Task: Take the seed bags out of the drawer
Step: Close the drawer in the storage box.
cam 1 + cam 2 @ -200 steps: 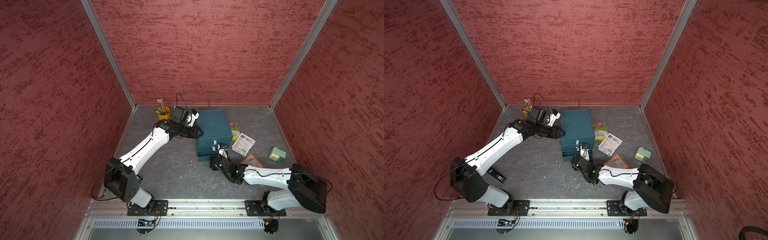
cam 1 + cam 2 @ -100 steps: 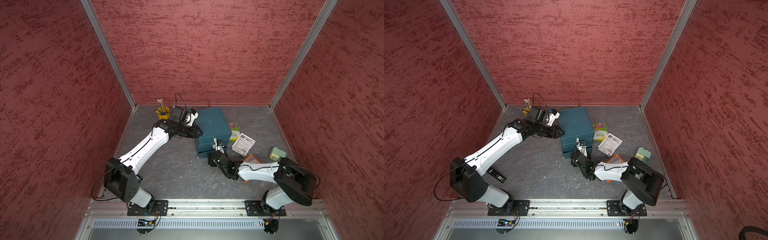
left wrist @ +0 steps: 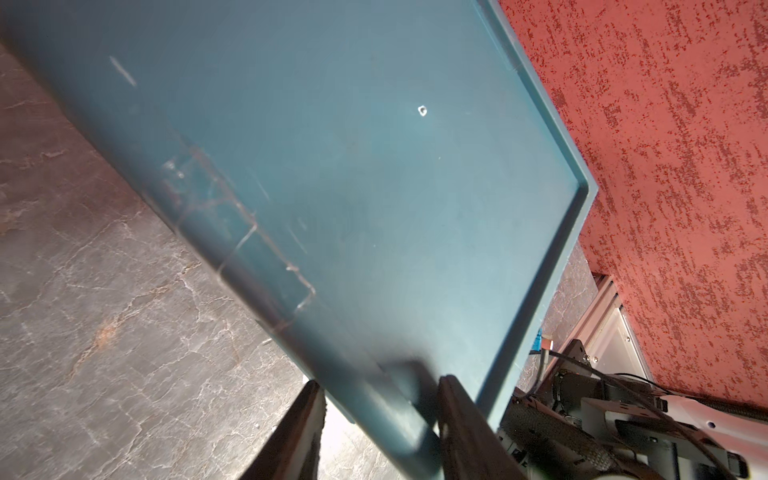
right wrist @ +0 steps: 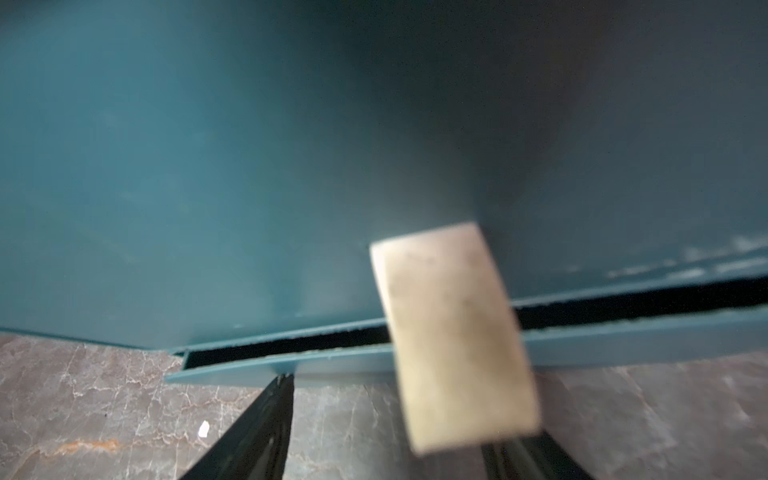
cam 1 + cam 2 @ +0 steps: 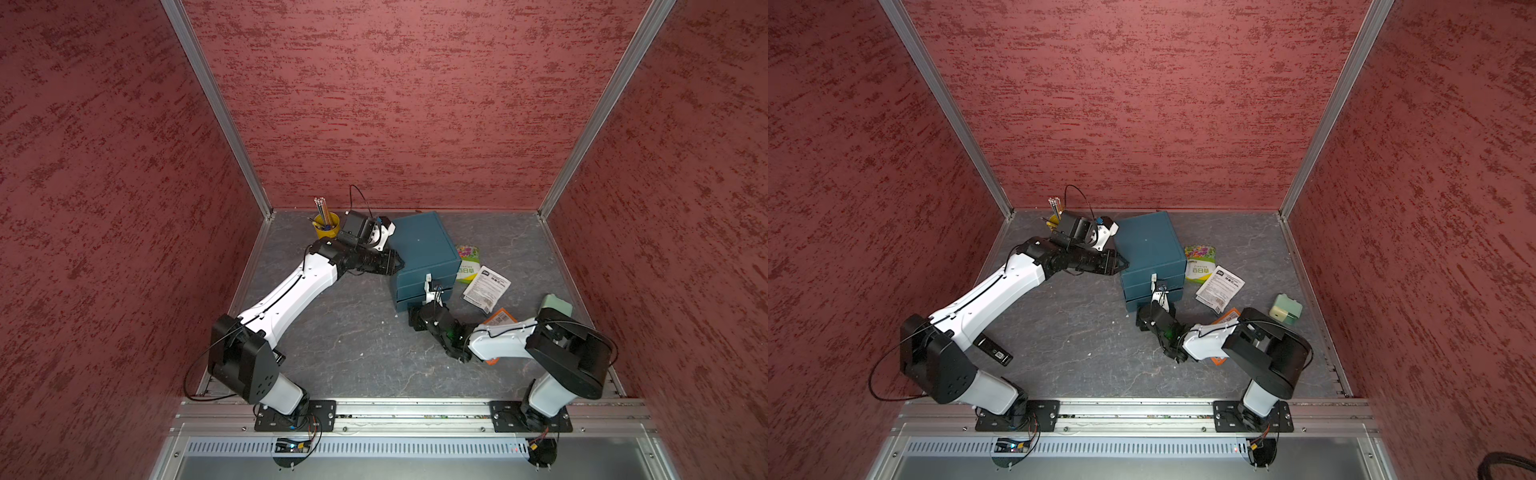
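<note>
Three seed bags lie on the floor right of the teal cabinet (image 5: 424, 245): a green-white flowered one (image 5: 467, 262), a white one with black text (image 5: 486, 288), and an orange-edged one (image 5: 500, 318) partly under my right arm. The bottom drawer (image 4: 623, 336) stands ajar by a thin dark slit. My right gripper (image 4: 365, 332) is open against the drawer's front, one fingertip (image 4: 283, 380) touching its lip, nothing between the fingers. My left gripper (image 3: 380, 382) is shut on the cabinet's left edge. In both top views the right gripper (image 5: 1158, 291) sits at the cabinet's front.
A yellow pencil cup (image 5: 326, 224) stands at the back left, behind my left wrist. A pale green block (image 5: 1285, 307) sits near the right wall. A small black item (image 5: 992, 351) lies on the floor under my left arm. Red walls close in three sides.
The right gripper has pushed toward the cabinet and the pulled-out drawer has slid in to a thin gap. The cabinet has turned slightly. The left gripper has kept its hold.
</note>
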Robot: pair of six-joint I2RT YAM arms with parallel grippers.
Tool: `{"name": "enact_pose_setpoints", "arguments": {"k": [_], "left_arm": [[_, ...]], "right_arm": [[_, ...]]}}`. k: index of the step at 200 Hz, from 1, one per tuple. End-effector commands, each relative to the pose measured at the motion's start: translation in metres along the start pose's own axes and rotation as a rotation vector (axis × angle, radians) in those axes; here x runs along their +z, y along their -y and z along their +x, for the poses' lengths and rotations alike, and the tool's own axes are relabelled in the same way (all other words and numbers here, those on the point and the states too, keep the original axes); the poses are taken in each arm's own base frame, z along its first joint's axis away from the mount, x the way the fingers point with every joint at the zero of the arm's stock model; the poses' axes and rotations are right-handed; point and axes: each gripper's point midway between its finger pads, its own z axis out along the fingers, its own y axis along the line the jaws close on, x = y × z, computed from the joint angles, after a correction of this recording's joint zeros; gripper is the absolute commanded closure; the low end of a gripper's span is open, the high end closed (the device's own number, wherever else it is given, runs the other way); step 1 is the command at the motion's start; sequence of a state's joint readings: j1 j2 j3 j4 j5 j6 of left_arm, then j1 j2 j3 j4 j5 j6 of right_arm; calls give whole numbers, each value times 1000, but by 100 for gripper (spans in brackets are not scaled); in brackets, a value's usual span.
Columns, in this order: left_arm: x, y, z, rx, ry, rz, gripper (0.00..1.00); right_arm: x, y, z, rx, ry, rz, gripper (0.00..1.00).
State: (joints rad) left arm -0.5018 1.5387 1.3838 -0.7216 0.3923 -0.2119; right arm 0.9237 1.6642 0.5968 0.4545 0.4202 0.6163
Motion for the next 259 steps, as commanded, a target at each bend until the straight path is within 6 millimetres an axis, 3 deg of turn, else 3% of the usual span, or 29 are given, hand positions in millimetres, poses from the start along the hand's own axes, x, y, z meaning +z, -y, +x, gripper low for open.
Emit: {"name": "enact_pose_setpoints", "arguments": {"k": [1, 68, 97, 120, 134, 166, 186, 224, 259], "left_arm": [[23, -43, 101, -67, -389, -141, 54], [18, -41, 99, -62, -383, -141, 54], [16, -40, 96, -57, -369, -145, 53], [13, -39, 86, -55, -330, -150, 49], [9, -37, 75, -46, -281, -155, 41], [-1, -30, 45, -34, -155, -140, 20], [-10, -25, 29, -31, -84, -130, 0], [-46, -18, 3, -23, 90, -142, 0], [-77, -30, 11, -38, 216, -175, 0]], "right_arm": [[8, -3, -13, -2, 47, -19, 27], [15, 0, -19, 7, 59, -1, 26], [5, 5, -18, 19, 34, 11, 24], [-18, 10, -23, 28, -8, 22, 19], [-40, 10, -32, 30, -26, 13, 16], [-87, 22, -43, 34, -79, 30, 6], [-114, 34, -46, 42, -114, 62, 2], [-145, 57, -52, 92, -167, 113, 1], [-155, 82, -75, 111, -151, 175, 1]]}}
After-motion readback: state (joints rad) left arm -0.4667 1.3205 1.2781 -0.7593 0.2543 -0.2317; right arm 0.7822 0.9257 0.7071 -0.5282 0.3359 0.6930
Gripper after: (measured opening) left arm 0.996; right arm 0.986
